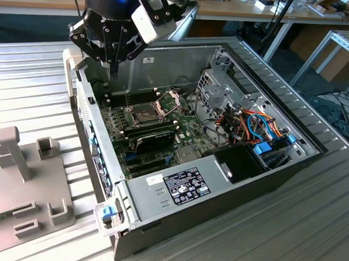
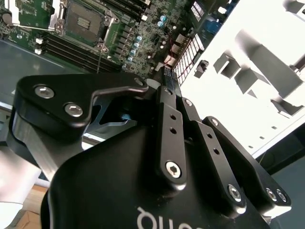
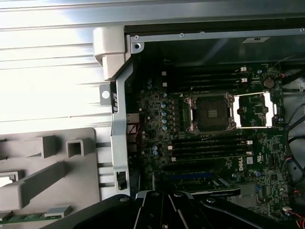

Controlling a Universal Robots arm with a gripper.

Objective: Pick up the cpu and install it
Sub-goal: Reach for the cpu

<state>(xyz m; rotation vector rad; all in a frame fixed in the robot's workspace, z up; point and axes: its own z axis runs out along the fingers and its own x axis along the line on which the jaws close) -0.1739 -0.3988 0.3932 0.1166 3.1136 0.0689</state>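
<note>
An open computer case point(image 1: 217, 209) sits mid-surface on the ribbed metal surface point(image 1: 274, 241). A grey moulded fixture point(image 1: 19, 181) lies by the surface's edge at the exterior view's left. The pincer point(image 1: 113, 66) hangs over the case's far corner on that same side, above the motherboard point(image 1: 119, 124). It is clenched. The processor socket point(image 3: 212, 112) lies bare, its hinged metal frame point(image 3: 255, 109) swung open just beside it. I cannot tell where the cpu is. A black expansion card point(image 1: 153, 140) stands nearer the power supply point(image 1: 219, 168), which carries a black printed label point(image 1: 186, 186) and a small white sticker point(image 1: 154, 179), both too small to read. White lettering on the pincer's body in the second wrist view is cut off.
</note>
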